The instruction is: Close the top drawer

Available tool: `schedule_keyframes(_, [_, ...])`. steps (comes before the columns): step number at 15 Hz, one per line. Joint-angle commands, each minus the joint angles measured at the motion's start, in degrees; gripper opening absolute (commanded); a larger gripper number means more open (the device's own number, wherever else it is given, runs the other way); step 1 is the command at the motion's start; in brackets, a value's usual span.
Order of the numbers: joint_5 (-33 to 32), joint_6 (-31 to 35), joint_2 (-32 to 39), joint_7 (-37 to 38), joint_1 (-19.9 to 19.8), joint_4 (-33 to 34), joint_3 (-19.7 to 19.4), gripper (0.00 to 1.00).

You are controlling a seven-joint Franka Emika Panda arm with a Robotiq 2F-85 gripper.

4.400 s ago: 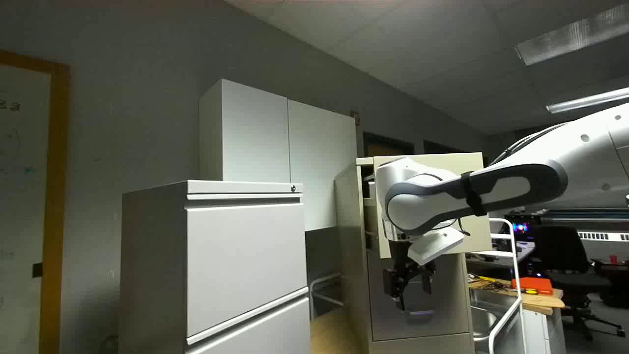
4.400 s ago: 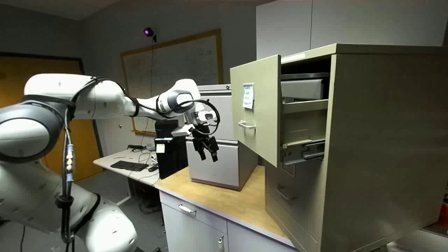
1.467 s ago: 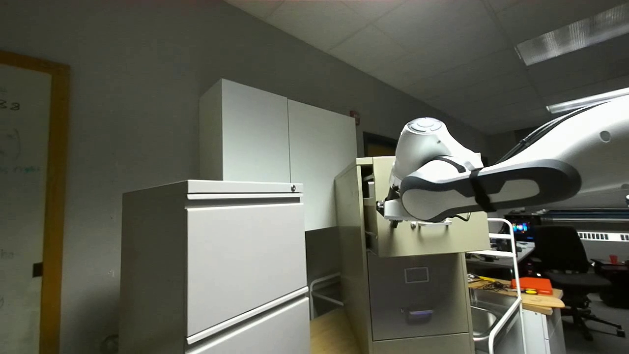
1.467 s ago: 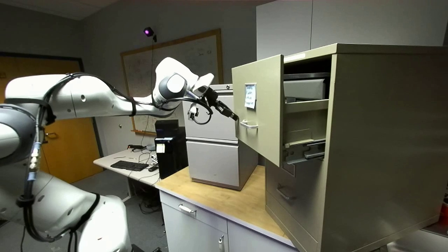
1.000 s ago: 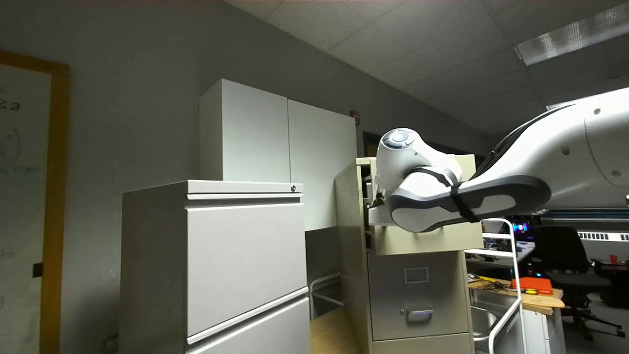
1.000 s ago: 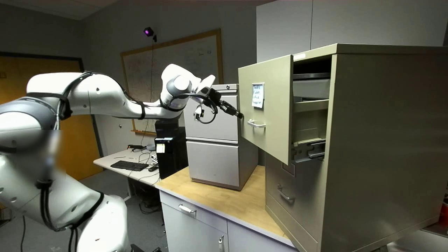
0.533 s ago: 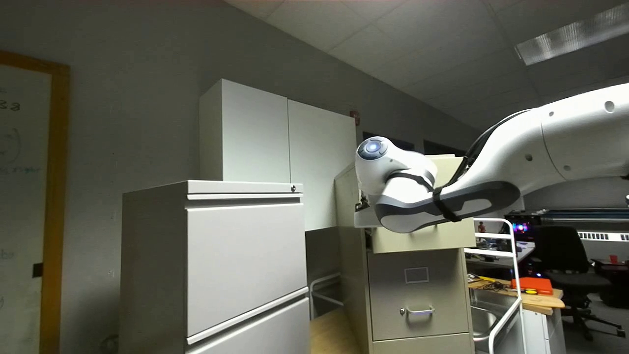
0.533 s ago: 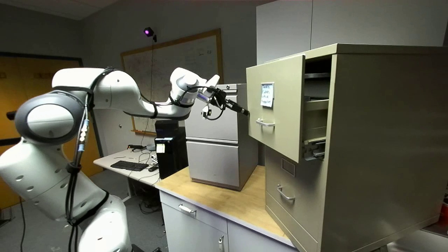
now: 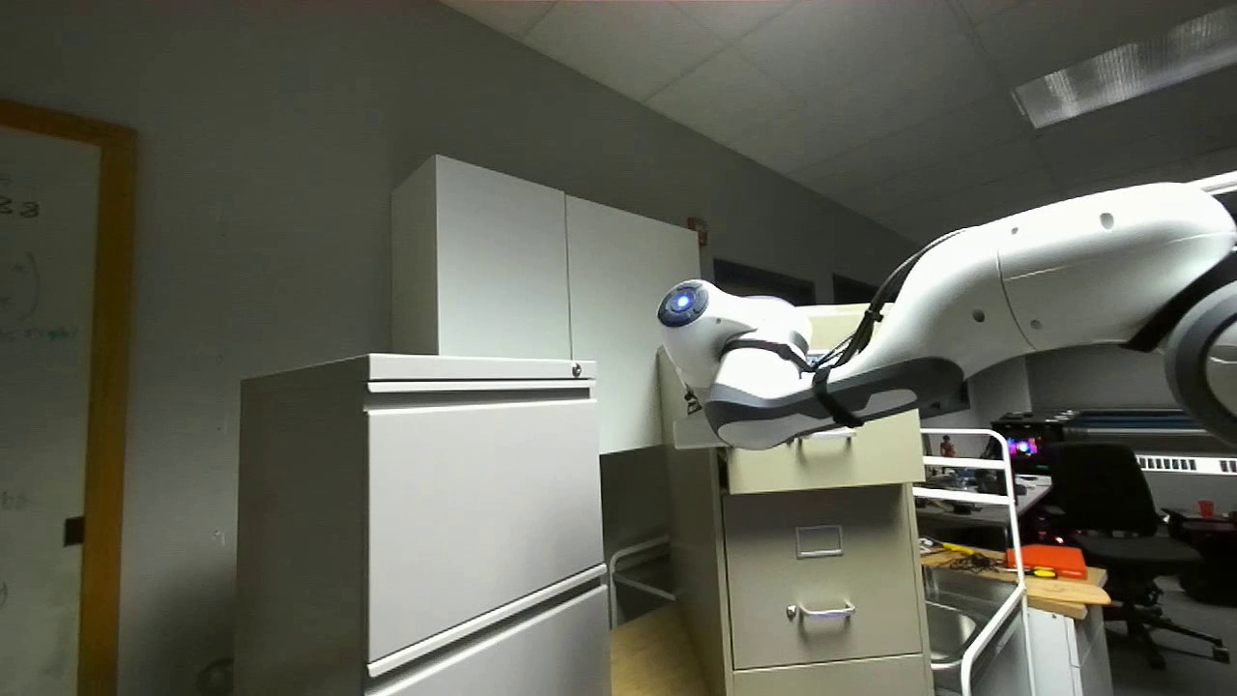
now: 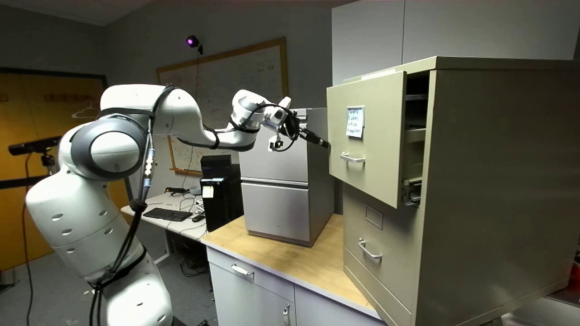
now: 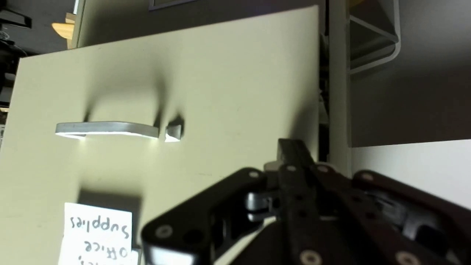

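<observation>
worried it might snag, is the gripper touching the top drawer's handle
Apart: the wrist view shows a clear stretch of the top drawer between the gripper and the handle.

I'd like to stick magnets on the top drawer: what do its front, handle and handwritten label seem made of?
Top drawer front: probably painted sheet metal, smooth beige satin with thin edges. Handle: likely bare or plated metal, silvery with bright highlights. Label: seemingly paper, matte white with dark handwriting. Magnetism doesn't show.

The top drawer (image 10: 375,146) looks smooth metal, the handle (image 11: 106,127) shiny, the label (image 10: 355,122) paper.
</observation>
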Motion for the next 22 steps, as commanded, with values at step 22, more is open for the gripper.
schedule_keyframes(22, [-2.0,-13.4,28.1,-1.9,13.5,35.8,-11.7,0.00])
